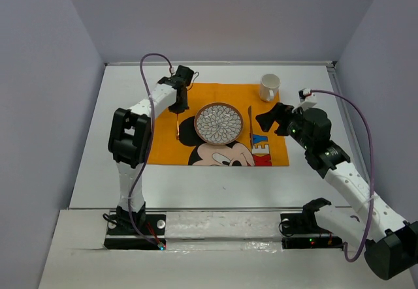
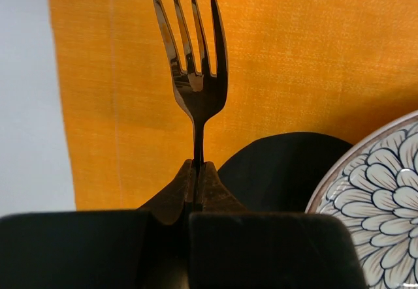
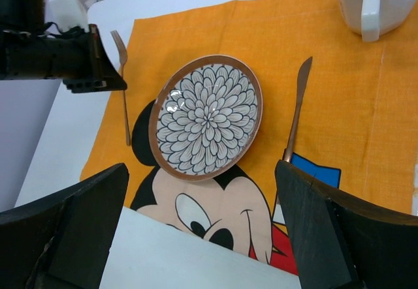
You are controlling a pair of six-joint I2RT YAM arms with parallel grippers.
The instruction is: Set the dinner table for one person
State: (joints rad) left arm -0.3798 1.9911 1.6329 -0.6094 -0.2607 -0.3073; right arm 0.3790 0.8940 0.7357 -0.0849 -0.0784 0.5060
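Note:
On the white dinner table (image 1: pixel 196 178) lies an orange placemat (image 1: pixel 163 142). A flower-patterned plate (image 1: pixel 218 123) sits at its middle, with a knife (image 1: pixel 249 121) to its right. The dark fork (image 2: pixel 196 74) points its tines away in the left wrist view, over the mat's left strip beside the plate (image 2: pixel 379 197). My left gripper (image 2: pixel 196 171) is shut on its neck; the handle is hidden there. Left of the plate in the top view, the left gripper (image 1: pixel 177 106) stands at the fork (image 1: pixel 178 124). My right gripper (image 3: pixel 202 237) hovers open near the mat's right edge, holding nothing.
A white mug (image 1: pixel 269 87) stands on the mat's far right corner. Pale lavender walls close in the table on three sides. The right wrist view shows the plate (image 3: pixel 206 116), knife (image 3: pixel 297 106), fork (image 3: pixel 123 93) and mug (image 3: pixel 375 2).

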